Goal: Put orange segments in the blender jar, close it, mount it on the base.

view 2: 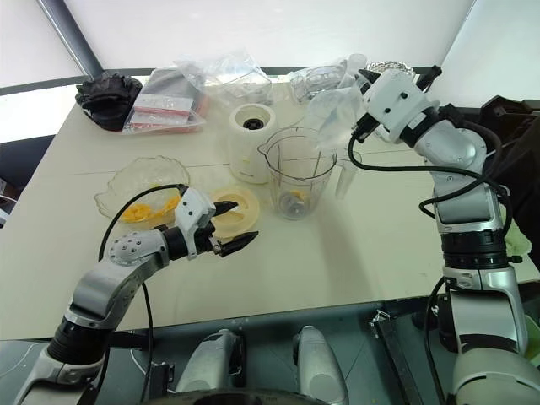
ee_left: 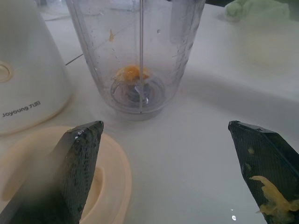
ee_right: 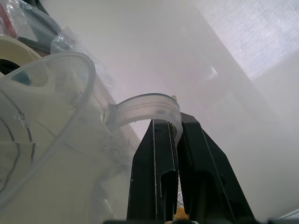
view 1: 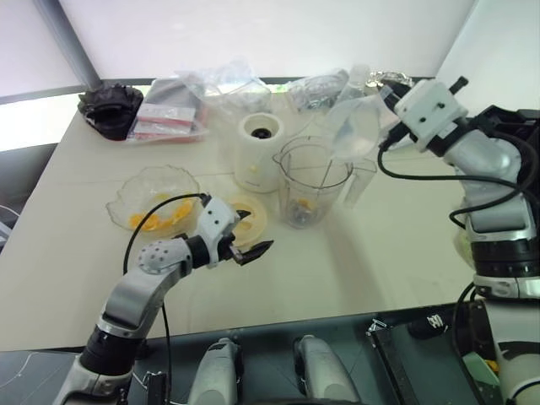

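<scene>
When seen from the head views, the left gripper hovers low over the table with its jaws apart and empty. The cream-yellow lid lies just behind and beneath them. The blender jar stands upright ahead of the jaws, well apart from them. The base stands just beside the jar, not under it. A scalloped glass bowl holding orange segments sits on the side of the jaws away from the jar.

Above and beyond the jar, the right gripper has its jaws clamped on a tilted clear cup.

Left wrist view: the jaws stand wide apart, with the jar directly ahead between them. An orange piece rests on the blade hub. Pulp clings to one of the fingers.

Right wrist view: the jaws are together on the cup's curved handle tab, and the cup body extends away to one side.
</scene>
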Controlling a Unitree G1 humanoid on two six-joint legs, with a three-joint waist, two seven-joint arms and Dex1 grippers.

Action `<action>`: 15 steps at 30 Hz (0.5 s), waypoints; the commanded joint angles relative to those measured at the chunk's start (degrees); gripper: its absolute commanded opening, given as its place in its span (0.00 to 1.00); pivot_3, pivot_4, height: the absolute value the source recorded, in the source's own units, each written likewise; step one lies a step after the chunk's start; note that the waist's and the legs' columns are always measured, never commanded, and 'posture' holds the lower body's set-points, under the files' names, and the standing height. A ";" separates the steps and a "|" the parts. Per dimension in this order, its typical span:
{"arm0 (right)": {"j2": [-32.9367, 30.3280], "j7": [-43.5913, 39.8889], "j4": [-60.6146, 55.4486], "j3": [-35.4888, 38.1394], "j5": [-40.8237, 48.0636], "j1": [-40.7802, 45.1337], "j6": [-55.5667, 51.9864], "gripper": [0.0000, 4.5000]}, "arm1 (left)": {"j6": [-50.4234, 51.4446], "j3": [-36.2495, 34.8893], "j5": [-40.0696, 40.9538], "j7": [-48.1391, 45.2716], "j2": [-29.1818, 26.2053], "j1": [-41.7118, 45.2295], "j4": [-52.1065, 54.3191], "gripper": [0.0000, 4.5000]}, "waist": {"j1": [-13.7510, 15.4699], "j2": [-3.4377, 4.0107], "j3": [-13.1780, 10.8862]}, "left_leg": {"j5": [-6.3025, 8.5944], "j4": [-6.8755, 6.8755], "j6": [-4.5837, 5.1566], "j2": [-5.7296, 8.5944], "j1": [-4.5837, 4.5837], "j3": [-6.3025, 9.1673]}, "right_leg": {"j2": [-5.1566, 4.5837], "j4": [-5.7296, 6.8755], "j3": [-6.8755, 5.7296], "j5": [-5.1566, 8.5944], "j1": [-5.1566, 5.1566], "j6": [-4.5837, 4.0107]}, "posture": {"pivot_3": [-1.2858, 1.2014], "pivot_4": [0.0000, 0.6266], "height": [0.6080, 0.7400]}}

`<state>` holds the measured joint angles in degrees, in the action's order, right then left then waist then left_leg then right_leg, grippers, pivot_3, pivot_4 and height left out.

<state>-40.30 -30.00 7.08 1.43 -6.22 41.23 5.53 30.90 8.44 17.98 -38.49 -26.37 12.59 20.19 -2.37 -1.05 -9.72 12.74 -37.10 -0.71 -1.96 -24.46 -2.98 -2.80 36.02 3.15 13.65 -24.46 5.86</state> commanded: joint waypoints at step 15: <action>5.61 6.78 -2.75 13.27 14.39 3.82 -23.58 0.01 | -0.99 0.14 -0.17 -0.45 -0.25 0.30 1.43 1.00 | 0.18 -0.01 -0.01 | 0.00 -0.01 0.00 -0.01 0.00 0.03 | -0.05 0.02 0.01 0.00 0.00 0.00 | 0.52 0.24 1.00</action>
<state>-34.58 -25.14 7.01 10.93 5.14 42.30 -15.00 30.87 8.47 17.93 -38.67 -26.38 12.51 20.19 -2.19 -1.06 -9.73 12.74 -37.11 -0.71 -1.97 -24.46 -2.95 -2.87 36.05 3.15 13.64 -24.46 5.87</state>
